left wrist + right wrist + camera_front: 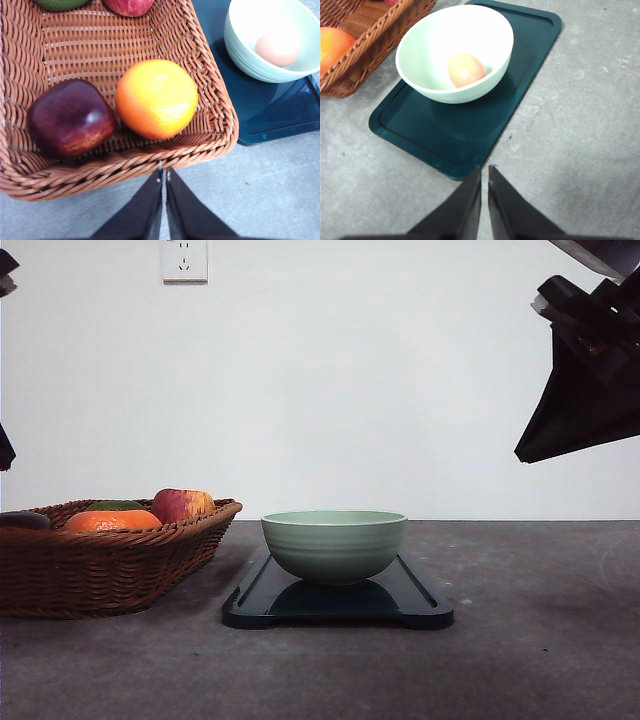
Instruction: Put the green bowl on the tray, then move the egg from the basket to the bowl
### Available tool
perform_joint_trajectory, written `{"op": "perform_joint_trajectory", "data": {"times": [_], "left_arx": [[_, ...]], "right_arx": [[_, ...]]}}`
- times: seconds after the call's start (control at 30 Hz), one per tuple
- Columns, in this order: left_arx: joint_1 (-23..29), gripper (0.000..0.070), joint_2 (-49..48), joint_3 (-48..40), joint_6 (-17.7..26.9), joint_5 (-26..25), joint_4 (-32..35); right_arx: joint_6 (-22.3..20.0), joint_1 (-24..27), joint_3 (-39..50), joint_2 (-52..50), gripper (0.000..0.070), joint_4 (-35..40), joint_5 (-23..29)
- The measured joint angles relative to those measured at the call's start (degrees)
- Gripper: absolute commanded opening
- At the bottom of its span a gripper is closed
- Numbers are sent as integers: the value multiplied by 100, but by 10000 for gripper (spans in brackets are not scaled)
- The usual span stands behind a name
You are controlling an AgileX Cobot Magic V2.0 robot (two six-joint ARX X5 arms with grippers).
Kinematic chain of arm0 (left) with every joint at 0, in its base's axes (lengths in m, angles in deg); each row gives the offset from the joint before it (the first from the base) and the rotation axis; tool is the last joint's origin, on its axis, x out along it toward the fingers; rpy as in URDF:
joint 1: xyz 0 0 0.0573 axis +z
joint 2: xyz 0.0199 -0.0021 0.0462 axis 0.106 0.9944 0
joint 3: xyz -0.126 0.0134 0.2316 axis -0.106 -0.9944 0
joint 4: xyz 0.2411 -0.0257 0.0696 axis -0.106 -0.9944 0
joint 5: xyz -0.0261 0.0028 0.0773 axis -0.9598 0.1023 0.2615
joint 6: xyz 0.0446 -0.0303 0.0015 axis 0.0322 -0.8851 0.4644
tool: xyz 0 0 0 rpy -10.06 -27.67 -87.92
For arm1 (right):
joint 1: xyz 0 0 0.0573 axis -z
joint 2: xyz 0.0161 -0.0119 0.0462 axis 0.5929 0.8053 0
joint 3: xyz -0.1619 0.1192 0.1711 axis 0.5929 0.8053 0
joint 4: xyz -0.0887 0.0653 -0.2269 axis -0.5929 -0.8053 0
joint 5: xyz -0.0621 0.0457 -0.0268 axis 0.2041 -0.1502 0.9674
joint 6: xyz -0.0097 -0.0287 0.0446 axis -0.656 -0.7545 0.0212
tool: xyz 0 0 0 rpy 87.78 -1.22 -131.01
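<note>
The egg (465, 69) lay in the bottom of the green bowl (455, 55), a little off centre, touching the inner wall. It looked light, smooth and rounded, and probably brittle, so it would likely slip from hard fingertips and crack under a firm squeeze; a gentle pinch across its narrow middle, from above, seemed the safest hold. The bowl looked stiff and glazed, with a thin rim that could be pinched on one side, though it might tip if lifted that way.

The bowl stood on the tray (520, 95), near the middle, leaving both ends of the tray bare. The tray sat flat on the grey worktop (580, 150), just beside the basket's side wall. In the basket an orange (156, 98) and a dark red fruit (70, 118) rested side by side against one end wall, with a red apple (181, 504) and a green fruit (113, 505) further along.

The left gripper (163, 172) hung over the worktop just outside the basket's end, its jaws pressed together on nothing. The right gripper (484, 170) hung beyond a corner of the tray, likewise closed and empty. Judged from this, both steps appeared done.
</note>
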Motion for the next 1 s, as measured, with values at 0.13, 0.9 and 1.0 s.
{"op": "perform_joint_trajectory", "data": {"times": [0.13, 0.9, 1.0], "left_arx": [[3, 0, -79, 0, 2, 0, -21], [2038, 0, -3413, -2713, 1001, 15, 2056], [2178, 0, -3711, -2973, 1003, 16, 2015]], "right_arx": [[1, 0, 0, 0, 16, 0, -2], [0, 0, 0, 0, 16, 0, -1], [0, 0, 0, 0, 16, 0, -2]]}}
